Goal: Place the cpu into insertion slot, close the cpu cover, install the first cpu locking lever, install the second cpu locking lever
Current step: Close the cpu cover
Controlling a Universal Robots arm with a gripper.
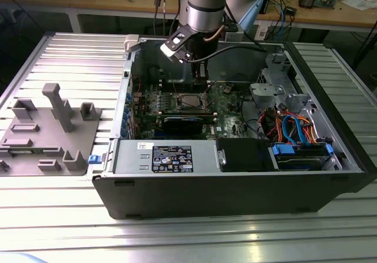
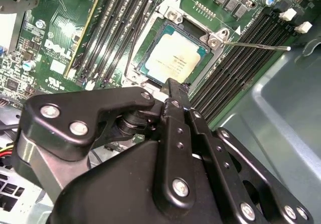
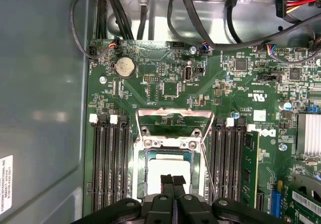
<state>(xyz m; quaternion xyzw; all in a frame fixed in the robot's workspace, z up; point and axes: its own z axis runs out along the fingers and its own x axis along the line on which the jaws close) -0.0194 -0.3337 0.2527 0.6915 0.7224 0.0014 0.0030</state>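
Open case [image 1: 235, 189] lies on a ribbed metal table [image 1: 70, 53], with a grey plastic jig [image 1: 53, 127] off to the exterior view's left and a wooden bench [image 1: 59, 5] strewn with cables behind. The cpu [image 3: 156, 168] sits in the slot [image 3: 141, 174], and the cover [image 3: 175, 113] is flipped up open. The gripper [image 3: 173, 180] hangs right over the cpu, fingers [image 3: 167, 180] pressed together with nothing in them. Can't tell if they touch the chip.

In the first wrist view the gripper [image 3: 173, 180] covers part of the cpu [image 3: 155, 170], and the edge cuts off the insertion slot [image 3: 134, 184]; in the exterior view the arm [image 1: 206, 3] runs off the top edge
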